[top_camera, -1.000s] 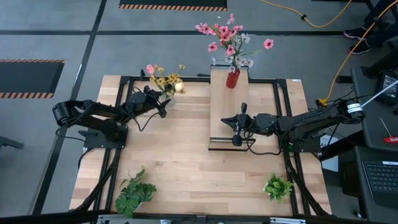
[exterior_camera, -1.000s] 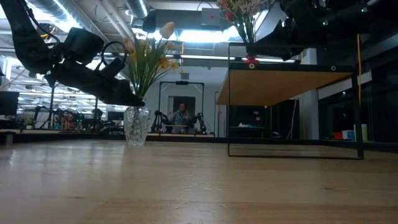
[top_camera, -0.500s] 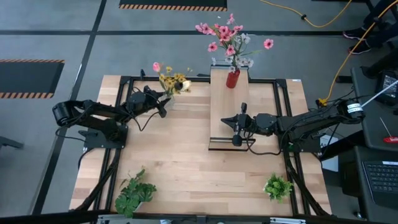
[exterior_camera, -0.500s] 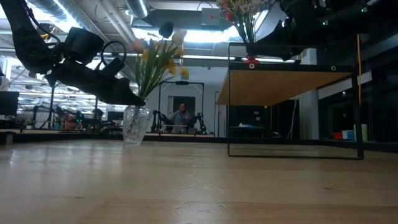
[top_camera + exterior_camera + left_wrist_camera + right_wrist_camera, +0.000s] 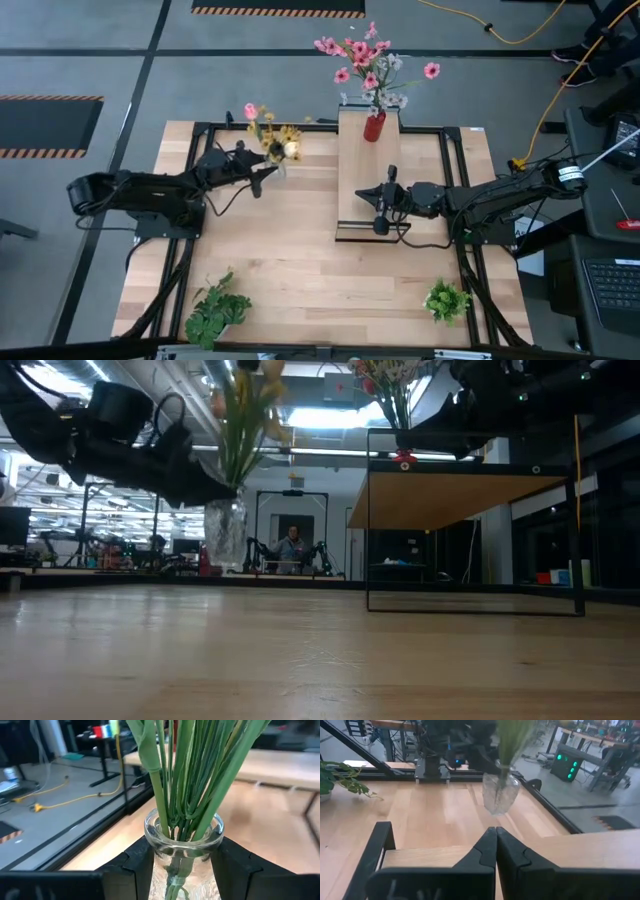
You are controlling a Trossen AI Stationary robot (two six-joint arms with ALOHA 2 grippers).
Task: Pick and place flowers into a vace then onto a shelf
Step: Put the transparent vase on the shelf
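The vace [image 5: 183,851] of flowers [image 5: 192,770] is clamped, lifted, in the left end effector [image 5: 183,865].

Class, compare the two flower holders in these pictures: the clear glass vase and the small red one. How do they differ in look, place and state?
The glass vase is clear and hangs above the table, clamped in the left gripper; the red vase is opaque and stands on the shelf, untouched. The glass vase carries yellow daisies and a pink bloom; the red vase carries pink blossom sprays. Both hold long green-stemmed flowers upright.
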